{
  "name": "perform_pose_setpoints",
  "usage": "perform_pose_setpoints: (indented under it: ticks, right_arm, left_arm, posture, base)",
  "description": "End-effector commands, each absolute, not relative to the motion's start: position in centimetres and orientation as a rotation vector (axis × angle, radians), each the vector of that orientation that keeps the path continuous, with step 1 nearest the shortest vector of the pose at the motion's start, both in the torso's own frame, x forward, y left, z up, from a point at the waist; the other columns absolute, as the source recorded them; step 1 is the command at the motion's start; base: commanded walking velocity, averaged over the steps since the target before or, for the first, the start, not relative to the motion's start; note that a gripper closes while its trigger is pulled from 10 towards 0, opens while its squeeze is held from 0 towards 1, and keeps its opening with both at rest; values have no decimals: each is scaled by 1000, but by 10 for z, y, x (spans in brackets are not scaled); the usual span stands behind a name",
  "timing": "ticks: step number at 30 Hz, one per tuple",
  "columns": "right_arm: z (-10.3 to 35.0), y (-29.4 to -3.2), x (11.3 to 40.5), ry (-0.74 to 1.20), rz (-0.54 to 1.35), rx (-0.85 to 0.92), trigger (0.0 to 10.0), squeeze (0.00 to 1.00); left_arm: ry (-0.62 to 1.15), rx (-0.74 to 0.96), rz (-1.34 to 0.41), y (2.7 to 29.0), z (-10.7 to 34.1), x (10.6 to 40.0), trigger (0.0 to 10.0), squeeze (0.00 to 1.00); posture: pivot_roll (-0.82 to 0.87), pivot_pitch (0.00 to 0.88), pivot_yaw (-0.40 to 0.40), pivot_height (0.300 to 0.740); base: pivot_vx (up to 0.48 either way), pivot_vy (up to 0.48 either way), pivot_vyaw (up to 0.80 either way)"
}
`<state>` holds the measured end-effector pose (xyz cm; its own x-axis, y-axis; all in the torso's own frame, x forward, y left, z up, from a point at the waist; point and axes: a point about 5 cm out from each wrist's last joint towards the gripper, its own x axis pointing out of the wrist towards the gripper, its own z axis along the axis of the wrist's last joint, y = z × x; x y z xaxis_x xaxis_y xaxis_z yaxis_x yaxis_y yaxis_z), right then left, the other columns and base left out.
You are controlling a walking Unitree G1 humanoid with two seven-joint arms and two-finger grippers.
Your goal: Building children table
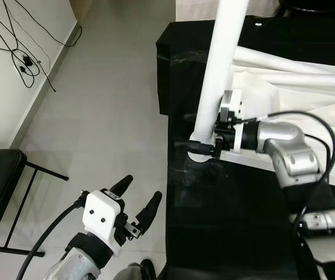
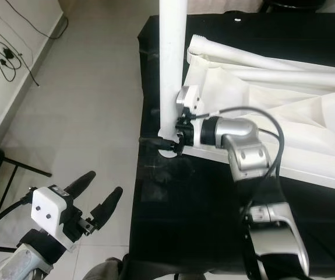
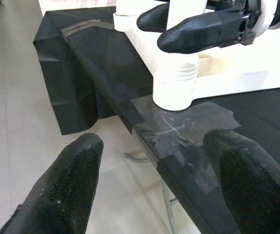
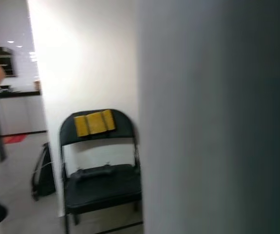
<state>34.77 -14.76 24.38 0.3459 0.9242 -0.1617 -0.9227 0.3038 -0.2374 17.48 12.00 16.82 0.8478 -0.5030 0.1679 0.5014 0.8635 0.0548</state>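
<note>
The white table leg (image 1: pixel 217 76) was held upright near the black worktop's (image 1: pixel 225 204) 9 o'clock edge, clamped by the right gripper (image 1: pixel 205 146). The left gripper (image 1: pixel 137 201) was kept spread apart over the floor (image 1: pixel 103 111).

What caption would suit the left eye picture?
Right gripper clasps an upright white table leg on the black-covered table; left gripper hangs open.

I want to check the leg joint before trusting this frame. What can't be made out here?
- The white leg: its top, cut off by the head views' upper edge.
- Its joint with the white tabletop: not hidden; it shows below the right gripper in the left wrist view.
- Right wrist view: a blurred pale surface blocks it.
</note>
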Motion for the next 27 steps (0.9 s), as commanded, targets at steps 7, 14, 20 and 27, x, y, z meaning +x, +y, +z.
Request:
perform_pose_setpoints:
  ticks: [7, 14, 20, 27]
  right_arm:
    - [254, -136, 358, -34, 1381, -294, 10000, 0]
    - [257, -136, 362, -38, 1411, -299, 0, 0]
    - [248, -153, 361, -50, 1324, -336, 0, 0]
    - [204, -154, 340, -27, 710, -171, 0, 0]
  left_arm:
    - [-169, -2, -538, 118, 165, 171, 10000, 0]
    - [-167, -2, -538, 118, 165, 170, 10000, 0]
    - [-167, -8, -540, 117, 164, 170, 10000, 0]
    - [-164, -8, -546, 118, 164, 168, 10000, 0]
  posture:
    - [45, 235, 26, 740]
    - [43, 230, 28, 740]
    - [23, 229, 25, 740]
    - [11, 242, 13, 740]
  base:
    - [0, 0, 0]
    - [0, 0, 0]
    - [0, 0, 0]
    - [0, 0, 0]
